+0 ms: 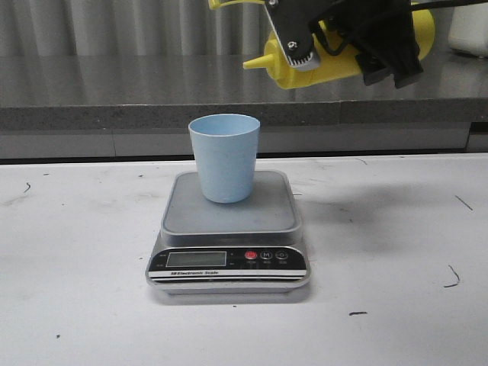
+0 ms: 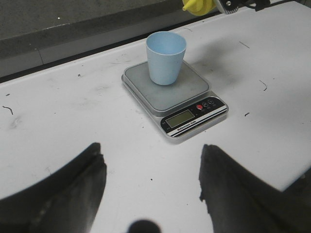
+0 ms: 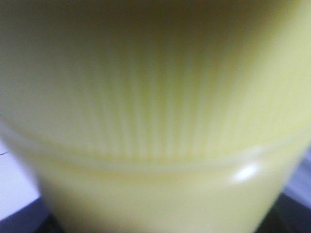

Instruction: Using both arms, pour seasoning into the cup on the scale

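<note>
The pale blue cup (image 1: 224,156) stands upright on the steel platform of the scale (image 1: 229,229), toward its back. High above and to the right of it, my right gripper (image 1: 351,42) is shut on the yellow seasoning bottle (image 1: 335,57), which lies nearly level with its cone nozzle (image 1: 259,61) pointing left, above the right side of the cup's rim. The right wrist view is filled by the blurred yellow bottle (image 3: 155,116). My left gripper (image 2: 151,179) is open and holds nothing, hovering over the bare table in front of the scale (image 2: 175,92) and cup (image 2: 165,57).
The white table (image 1: 84,267) carries small dark scuff marks. A grey ledge (image 1: 114,99) runs along the wall behind it. A white object (image 1: 469,27) sits at the back right corner.
</note>
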Motion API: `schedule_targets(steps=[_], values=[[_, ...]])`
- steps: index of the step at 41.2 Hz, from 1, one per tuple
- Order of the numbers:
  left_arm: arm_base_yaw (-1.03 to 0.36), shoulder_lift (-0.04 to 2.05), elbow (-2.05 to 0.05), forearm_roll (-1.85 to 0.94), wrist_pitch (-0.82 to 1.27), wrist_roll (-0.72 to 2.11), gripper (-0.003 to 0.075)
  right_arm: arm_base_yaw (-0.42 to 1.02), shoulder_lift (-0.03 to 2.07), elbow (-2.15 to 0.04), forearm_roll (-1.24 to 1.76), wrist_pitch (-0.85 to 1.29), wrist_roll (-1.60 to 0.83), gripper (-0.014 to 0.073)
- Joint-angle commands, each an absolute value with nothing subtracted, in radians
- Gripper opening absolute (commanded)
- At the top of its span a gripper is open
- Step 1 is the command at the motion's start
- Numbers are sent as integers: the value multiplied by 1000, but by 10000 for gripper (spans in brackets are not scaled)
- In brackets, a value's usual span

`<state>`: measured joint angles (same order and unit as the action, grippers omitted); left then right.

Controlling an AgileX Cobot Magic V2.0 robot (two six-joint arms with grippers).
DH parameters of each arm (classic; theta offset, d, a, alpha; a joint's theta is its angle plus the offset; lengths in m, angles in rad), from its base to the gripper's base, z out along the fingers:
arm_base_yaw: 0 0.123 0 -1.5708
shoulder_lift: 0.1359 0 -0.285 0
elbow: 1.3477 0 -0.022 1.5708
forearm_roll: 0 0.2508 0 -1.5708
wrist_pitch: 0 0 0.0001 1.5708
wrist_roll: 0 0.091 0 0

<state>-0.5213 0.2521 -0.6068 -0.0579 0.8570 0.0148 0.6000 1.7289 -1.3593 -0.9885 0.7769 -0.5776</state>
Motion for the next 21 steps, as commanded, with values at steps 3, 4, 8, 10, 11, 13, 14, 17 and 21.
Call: schedule_targets(steps=[3, 4, 8, 10, 11, 13, 14, 17, 21], values=[[-522, 262, -629, -69, 783, 8, 421, 602, 1678, -1401, -1104, 761, -590, 373], [-522, 262, -629, -69, 783, 8, 421, 602, 1678, -1401, -1104, 761, -590, 372], [-522, 262, -629, -69, 783, 8, 421, 602, 1678, -1401, -1104, 761, -590, 372], [-522, 262, -629, -69, 783, 8, 421, 602, 1678, -1401, -1104, 762, -590, 372], [-522, 262, -629, -69, 783, 8, 421, 602, 1678, -1401, -1104, 764, -590, 372], [-522, 262, -629, -69, 783, 8, 421, 602, 1678, -1401, -1104, 768, -590, 372], [-522, 262, -629, -69, 783, 8, 421, 602, 1678, -1401, -1104, 771, -589, 372], [-522, 262, -629, -69, 783, 8, 421, 602, 1678, -1401, -1104, 782, -578, 372], [-522, 262, -629, -69, 783, 8, 421, 602, 1678, -1401, -1083, 789, -537, 372]])
